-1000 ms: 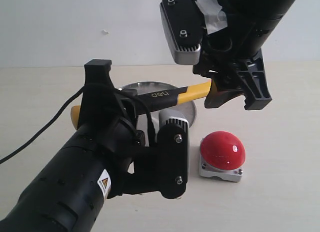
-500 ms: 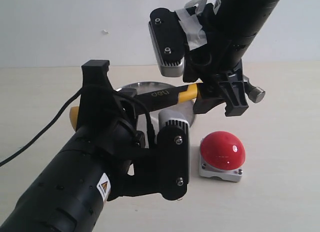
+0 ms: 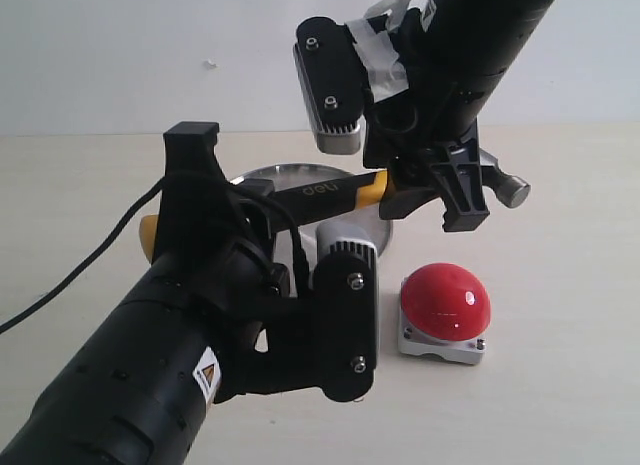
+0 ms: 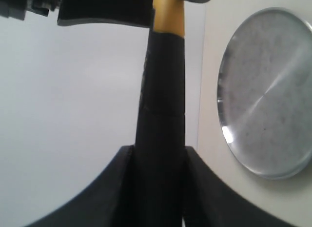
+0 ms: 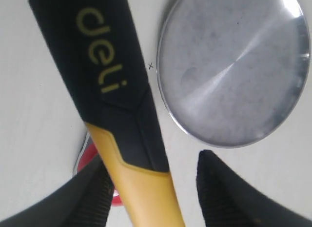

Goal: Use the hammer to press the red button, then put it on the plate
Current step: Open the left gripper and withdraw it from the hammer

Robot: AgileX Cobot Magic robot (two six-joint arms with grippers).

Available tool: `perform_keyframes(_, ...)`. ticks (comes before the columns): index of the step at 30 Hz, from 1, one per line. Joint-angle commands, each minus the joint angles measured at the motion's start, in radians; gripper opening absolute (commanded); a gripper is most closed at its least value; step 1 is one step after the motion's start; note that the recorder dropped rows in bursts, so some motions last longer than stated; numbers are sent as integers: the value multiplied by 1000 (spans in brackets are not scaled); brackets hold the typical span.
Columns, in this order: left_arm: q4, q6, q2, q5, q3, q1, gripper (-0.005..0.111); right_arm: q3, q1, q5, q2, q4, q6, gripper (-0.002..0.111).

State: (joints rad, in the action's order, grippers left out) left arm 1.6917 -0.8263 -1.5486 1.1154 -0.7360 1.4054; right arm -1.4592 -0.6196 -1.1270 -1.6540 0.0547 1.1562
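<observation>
The hammer (image 3: 325,190) hangs level above the table, with its black-and-yellow handle (image 5: 114,97) pointing left and its dark head (image 3: 513,191) to the right. My left gripper (image 4: 158,158) is shut on the black part of the handle. My right gripper (image 5: 155,168) straddles the yellow neck near the head and is open: one finger (image 5: 95,188) lies against the handle, the other (image 5: 214,188) stands clear of it. The red button (image 3: 446,298) sits on its grey base below the head. The silver plate (image 3: 285,171) lies behind, under the handle.
A black cable (image 3: 70,270) trails off to the left from my left arm. The left arm's bulk (image 3: 200,355) fills the near left of the table. A pale wall stands behind the table.
My right arm has come down and to the left onto the hammer's neck, and its jaws have narrowed round it. The hammer's head now shows to its right. The left gripper has not moved.
</observation>
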Motion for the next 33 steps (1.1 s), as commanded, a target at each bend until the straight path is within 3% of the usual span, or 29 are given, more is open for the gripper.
perform_keyframes(1,53,-43,11,61,-9,2,0,5,6,21,1,-4,13,50)
perform_keyframes(9,53,-41,11,56,-9,2,0,5,6,27,-21,-4,26,43)
perform_keyframes(11,53,-41,11,56,-9,2,0,5,6,32,-30,-6,28,33)
perform_keyframes(15,53,-41,11,56,-9,2,0,5,6,41,-34,-9,83,0)
perform_keyframes(33,53,-83,32,106,-9,2,0,5,6,112,44,-120,49,0)
